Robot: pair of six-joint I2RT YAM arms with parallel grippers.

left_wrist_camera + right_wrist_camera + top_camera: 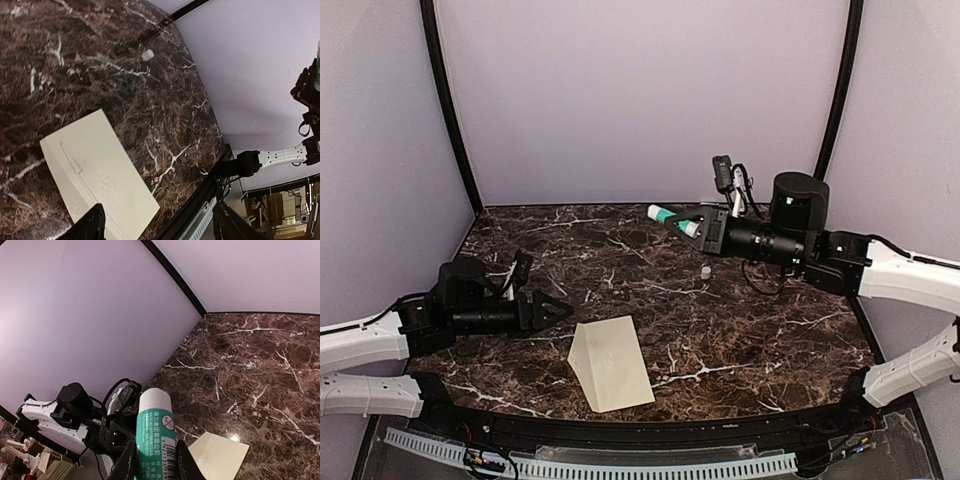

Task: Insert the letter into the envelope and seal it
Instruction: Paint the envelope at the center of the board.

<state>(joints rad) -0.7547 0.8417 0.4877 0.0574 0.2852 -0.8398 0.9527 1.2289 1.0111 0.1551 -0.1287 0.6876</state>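
Note:
The cream envelope (611, 362) lies flat on the marble table near the front edge, and a faint flap outline shows on its upper face (100, 170). The letter is hidden from every view. My left gripper (556, 311) hovers open just left of the envelope. Its dark fingertips (92, 225) frame the envelope's near end and hold nothing. Raised over the back right of the table, my right gripper (688, 224) is shut on a green-and-white glue stick (155, 430), which points left (665, 214). The envelope's corner (217, 457) shows below it.
A small white cap-like piece (705, 270) lies on the table below the right gripper, also seen from the left wrist (147, 55). Lilac walls close off the back and sides. A black rail (640, 430) runs along the front edge.

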